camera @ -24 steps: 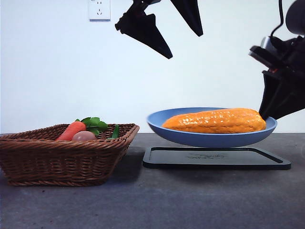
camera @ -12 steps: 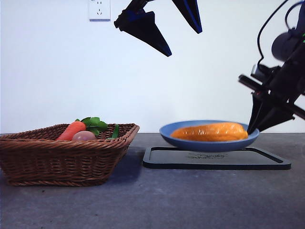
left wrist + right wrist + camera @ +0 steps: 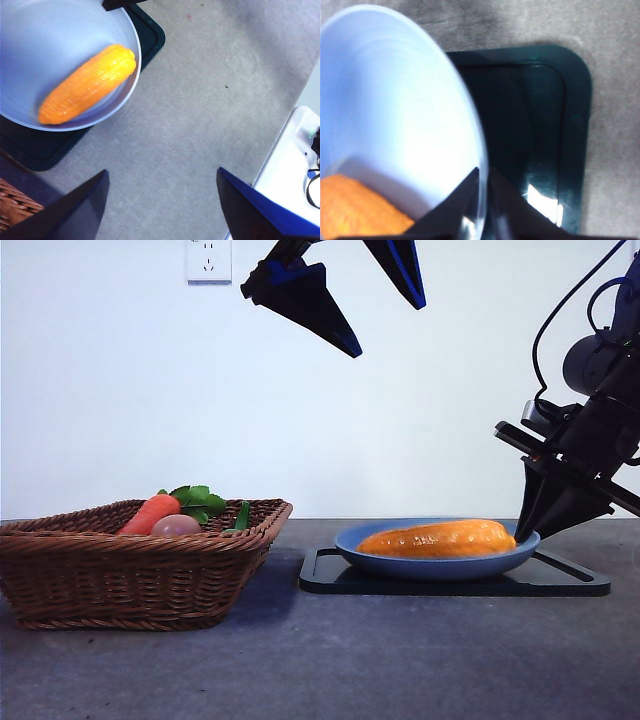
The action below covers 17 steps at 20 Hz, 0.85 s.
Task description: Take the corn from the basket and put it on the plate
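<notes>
The orange-yellow corn (image 3: 440,538) lies on its side in the blue plate (image 3: 430,565), which sits on the black tray (image 3: 570,585). My right gripper (image 3: 525,532) is shut on the plate's right rim; in the right wrist view its jaws (image 3: 481,200) pinch the rim of the plate (image 3: 395,100), with one end of the corn (image 3: 355,207) beside them. My left gripper (image 3: 388,330) hangs open high above, between basket and plate. Its wrist view looks down on the corn (image 3: 87,84) in the plate (image 3: 30,40). The wicker basket (image 3: 140,570) stands at the left.
In the basket lie a carrot (image 3: 150,513) with green leaves and a small tan egg-shaped item (image 3: 176,525). A white wall socket (image 3: 208,260) is on the back wall. A white device (image 3: 295,165) sits at the table's edge.
The plate with the corn has come down from above the tray to rest on it, the right gripper lowering with it. The left gripper has barely moved.
</notes>
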Available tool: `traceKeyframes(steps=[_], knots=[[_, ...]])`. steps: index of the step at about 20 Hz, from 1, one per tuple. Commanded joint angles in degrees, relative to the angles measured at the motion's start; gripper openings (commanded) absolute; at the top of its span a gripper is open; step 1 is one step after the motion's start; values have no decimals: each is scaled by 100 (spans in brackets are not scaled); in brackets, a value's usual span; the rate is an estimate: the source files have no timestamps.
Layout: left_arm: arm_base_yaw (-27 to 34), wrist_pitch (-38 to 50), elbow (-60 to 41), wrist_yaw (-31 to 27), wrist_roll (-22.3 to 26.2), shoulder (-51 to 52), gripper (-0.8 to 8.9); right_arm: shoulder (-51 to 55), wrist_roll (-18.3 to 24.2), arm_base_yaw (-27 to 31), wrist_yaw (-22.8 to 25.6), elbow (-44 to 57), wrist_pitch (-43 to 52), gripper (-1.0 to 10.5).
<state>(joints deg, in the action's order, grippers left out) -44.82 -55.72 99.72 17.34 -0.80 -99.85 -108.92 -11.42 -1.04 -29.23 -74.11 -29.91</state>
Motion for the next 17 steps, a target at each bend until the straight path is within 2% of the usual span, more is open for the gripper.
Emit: traceKeyframes(steps=[1,6,10,12,17], knots=[[-52,42,160,2,28,-76,351,-122,-13,-2,-31,-133,24,164],[-52,42,160,2,31,-76,351,103,48,57,-118,-136,68,218],[-52,37,160,2,31,-76,351,820,142,251,-68,-136,-160,218],[-52,31,160,2,33,-76,350,1320,223,313,-85,-136,-472,218],[-52,24,160,2,33,-76,331,2841,929,94,-81,-133,-1989,218]])
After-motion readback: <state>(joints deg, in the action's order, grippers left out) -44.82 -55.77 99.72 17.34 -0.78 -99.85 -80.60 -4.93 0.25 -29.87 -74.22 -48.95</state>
